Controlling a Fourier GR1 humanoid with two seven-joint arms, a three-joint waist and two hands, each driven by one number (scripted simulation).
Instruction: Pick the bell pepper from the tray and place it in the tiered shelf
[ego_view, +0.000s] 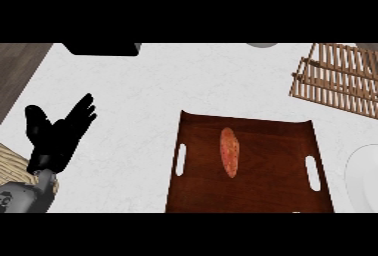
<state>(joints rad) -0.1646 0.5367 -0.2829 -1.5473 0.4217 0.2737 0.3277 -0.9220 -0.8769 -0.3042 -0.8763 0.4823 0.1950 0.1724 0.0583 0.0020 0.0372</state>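
Head view: left robot hand (57, 132) rests open at nine o'clock; approach bell pepper (229, 151) on tray (199, 190) along its length.

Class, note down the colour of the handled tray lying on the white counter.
The wooden tray is dark reddish-brown, seen best in the head view.

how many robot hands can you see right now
1. The left hand shows at the view's left, open with fingers up, over the white counter beside the brown tray. The right hand is not in view; it may lie outside the frame.
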